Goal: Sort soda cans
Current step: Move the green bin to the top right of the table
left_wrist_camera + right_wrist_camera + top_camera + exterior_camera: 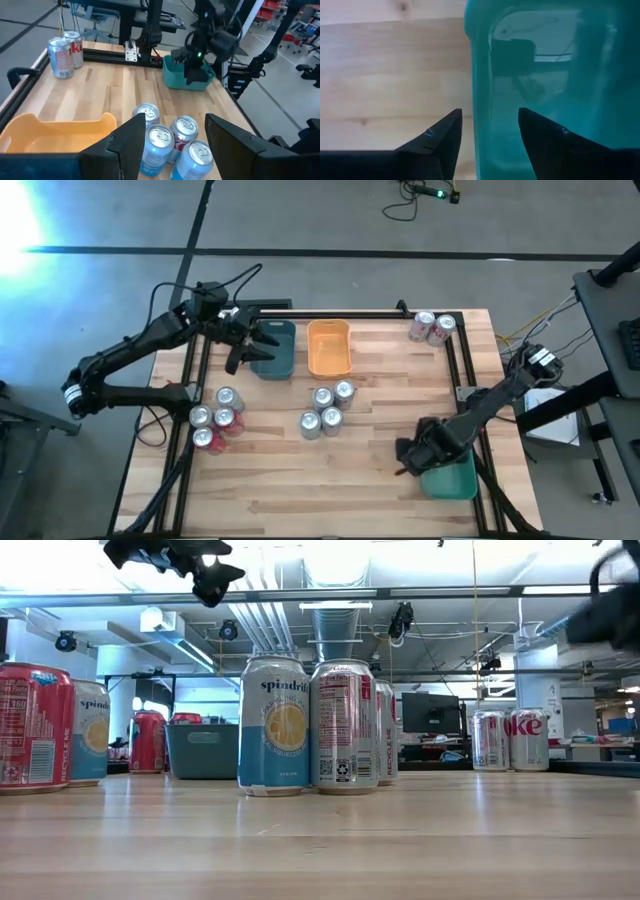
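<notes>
Soda cans stand upright in three groups around the orange tray (329, 348): four silver ones (326, 411) just below it, four, some of them red, toward the left arm, two Diet Coke cans (431, 328) at the far right corner of the wooden counter. They are thin smooth aluminium cylinders, probably light, slippery and easy to dent, so I would grip the middle of the body. Left tool (243, 345) hangs open over the dark teal tray (277, 352); right tool (412, 456), open and empty, straddles the green tray's wall (479, 90).
</notes>
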